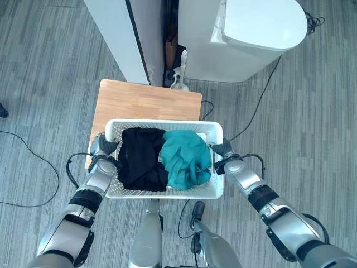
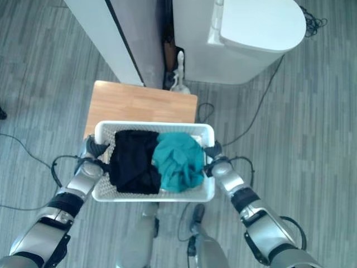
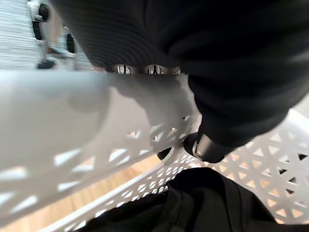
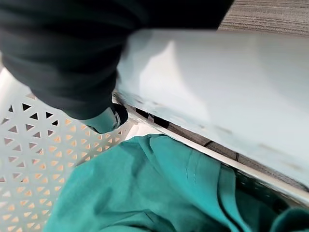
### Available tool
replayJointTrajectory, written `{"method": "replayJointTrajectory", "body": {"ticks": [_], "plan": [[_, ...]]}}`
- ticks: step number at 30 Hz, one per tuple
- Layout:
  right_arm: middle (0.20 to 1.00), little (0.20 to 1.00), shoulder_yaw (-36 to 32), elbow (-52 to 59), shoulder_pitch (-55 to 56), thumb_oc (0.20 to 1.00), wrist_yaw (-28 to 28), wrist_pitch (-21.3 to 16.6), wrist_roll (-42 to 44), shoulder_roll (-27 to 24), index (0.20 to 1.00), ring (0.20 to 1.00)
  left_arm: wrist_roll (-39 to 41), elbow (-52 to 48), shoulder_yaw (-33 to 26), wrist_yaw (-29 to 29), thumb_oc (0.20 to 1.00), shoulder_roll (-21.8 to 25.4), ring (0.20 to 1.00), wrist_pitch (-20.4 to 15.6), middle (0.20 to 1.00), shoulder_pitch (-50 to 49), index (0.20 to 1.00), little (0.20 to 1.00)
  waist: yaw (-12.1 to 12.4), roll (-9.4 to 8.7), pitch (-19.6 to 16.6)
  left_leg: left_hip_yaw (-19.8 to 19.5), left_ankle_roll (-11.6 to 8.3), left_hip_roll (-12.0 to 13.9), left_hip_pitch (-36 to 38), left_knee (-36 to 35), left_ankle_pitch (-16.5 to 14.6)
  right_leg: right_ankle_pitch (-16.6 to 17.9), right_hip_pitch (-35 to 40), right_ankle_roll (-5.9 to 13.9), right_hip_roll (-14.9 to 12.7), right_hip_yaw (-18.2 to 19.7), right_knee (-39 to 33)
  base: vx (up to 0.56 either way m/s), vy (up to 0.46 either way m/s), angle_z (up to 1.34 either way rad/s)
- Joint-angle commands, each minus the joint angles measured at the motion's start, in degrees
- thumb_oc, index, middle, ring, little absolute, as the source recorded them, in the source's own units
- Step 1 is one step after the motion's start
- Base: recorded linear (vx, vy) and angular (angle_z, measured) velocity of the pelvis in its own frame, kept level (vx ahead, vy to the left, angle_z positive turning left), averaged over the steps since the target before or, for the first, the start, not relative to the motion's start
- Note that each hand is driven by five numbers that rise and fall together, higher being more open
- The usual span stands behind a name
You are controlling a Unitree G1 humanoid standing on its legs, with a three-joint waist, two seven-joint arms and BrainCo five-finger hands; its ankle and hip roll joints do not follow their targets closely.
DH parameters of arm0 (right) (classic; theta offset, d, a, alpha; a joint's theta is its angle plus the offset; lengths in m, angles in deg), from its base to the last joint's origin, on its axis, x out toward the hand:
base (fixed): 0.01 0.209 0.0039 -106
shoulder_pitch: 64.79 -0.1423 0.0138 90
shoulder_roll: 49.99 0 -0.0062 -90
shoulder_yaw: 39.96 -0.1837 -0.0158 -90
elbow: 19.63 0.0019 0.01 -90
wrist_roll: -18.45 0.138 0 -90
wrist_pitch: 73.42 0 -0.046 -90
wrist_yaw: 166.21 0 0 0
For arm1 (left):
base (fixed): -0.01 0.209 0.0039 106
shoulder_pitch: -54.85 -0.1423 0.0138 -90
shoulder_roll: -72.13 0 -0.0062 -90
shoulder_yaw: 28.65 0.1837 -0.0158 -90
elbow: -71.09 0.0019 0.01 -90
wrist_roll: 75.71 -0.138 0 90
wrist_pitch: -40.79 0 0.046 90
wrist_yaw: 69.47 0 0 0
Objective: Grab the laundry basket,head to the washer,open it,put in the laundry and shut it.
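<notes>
White laundry basket (image 1: 165, 192): held between both hands over the near edge of a wooden bench (image 1: 146, 100). Left hand (image 1: 103, 146) and right hand (image 1: 224, 151) each curl around an end rim. Contents: black garment (image 1: 140, 159) nearer the left hand, teal garment (image 1: 187, 157) nearer the right. White toilet (image 1: 245, 36) beyond both hands.

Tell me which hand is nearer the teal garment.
Right. The right hand grips the basket rim beside the teal garment; the left hand holds the opposite rim, with the black garment between.
</notes>
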Motion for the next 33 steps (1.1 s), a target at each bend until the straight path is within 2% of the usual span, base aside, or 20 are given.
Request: {"method": "replayJointTrajectory", "body": {"ticks": [1, 9, 13, 18, 24, 30, 33], "plan": [[0.200, 0.200, -4.87, 7.76, -0.97, 0.200, 0.57, -6.12, 0.63, -0.74, 0.200, 0.200, -3.14, 3.86, 2.47, -2.82, 0.200, -1.23, 0.200, -1.81, 0.200, 3.40, 0.200, 0.200, -1.18, -1.36, 2.83, 1.56, -1.18, 3.85, 0.55, -0.17, -2.86, 0.07, -3.70, 3.94, -7.13, 0.16, 5.36, 0.00, 0.000, 0.00], [0.200, 0.200, -8.56, 12.34, 3.24, 0.200, 0.76, -8.85, 3.92, -3.38, 0.200, 0.200, -6.99, 1.17, 4.05, -3.23, 0.200, -0.54, 0.200, -2.54, 0.200, 4.42, 0.200, 0.200, -2.11, -2.19, 2.01, 1.83, -1.12, 3.99, 0.63, -0.15, -3.16, 0.28, -3.80, 4.15, -7.10, 0.57, 5.11, 0.00, -0.002, 0.01], [0.200, 0.200, -10.97, 15.25, 5.20, 0.200, 1.19, -10.27, 6.80, -5.53, 0.200, 0.200, -14.49, -5.21, 5.51, -4.53, 0.200, 2.09, 0.200, -2.97, 0.200, 5.00, 0.200, 0.200, -2.44, -2.60, 1.03, 1.89, -1.23, 4.28, 1.63, -0.08, -4.04, -0.34, -3.19, 4.40, -7.09, 0.83, 5.42, 0.00, -0.009, 0.00], [0.200, 0.200, -12.15, 16.47, 5.19, 0.200, 1.14, -10.91, 6.38, -6.61, 0.200, 0.200, -18.95, -9.35, 6.16, -4.92, 0.200, 3.03, 0.200, -3.74, 0.200, 4.74, 0.200, 0.200, -2.58, -3.09, -0.13, 1.92, -0.98, 4.45, 2.06, 0.28, -4.64, -0.35, -2.83, 4.55, -7.11, 1.13, 5.44, 0.01, -0.020, -0.02], [0.200, 0.200, -13.07, 17.07, 5.88, 0.200, 1.91, -10.77, 7.01, -7.12, 0.200, 0.200, -17.23, -15.02, 4.32, -5.78, 0.200, 2.97, 0.200, -5.62, 0.200, 2.52, 0.200, 0.200, -2.48, -3.46, -1.47, 2.00, -0.79, 4.77, 3.03, 1.12, -5.58, -0.78, -1.99, 4.42, -7.05, 1.49, 5.74, 0.02, -0.032, -0.09], [0.200, 0.200, -13.06, 17.78, 7.68, 0.200, 3.65, -11.63, 10.91, -7.98, 0.200, 0.200, -19.17, -19.64, 7.98, -7.97, 0.200, 2.06, 0.200, -7.35, 0.200, 5.70, 0.200, 0.200, -3.30, -3.39, -3.32, 1.83, -0.89, 5.47, 4.48, 1.73, -6.29, -1.90, -0.81, 4.18, -6.63, 2.00, 6.35, 0.02, -0.038, -0.05], [0.200, 0.200, -13.36, 18.80, 8.77, 0.200, 4.65, -12.06, 12.74, -8.88, 0.200, 0.200, -19.29, -20.92, 11.13, -9.72, 0.200, -0.46, 0.200, -8.32, 0.200, 8.23, 0.200, 0.200, -4.29, -3.23, -4.22, 2.09, -1.06, 6.03, 5.59, 1.90, -6.49, -2.61, -0.22, 3.91, -6.22, 2.73, 6.98, 0.00, -0.054, -0.03]]}}
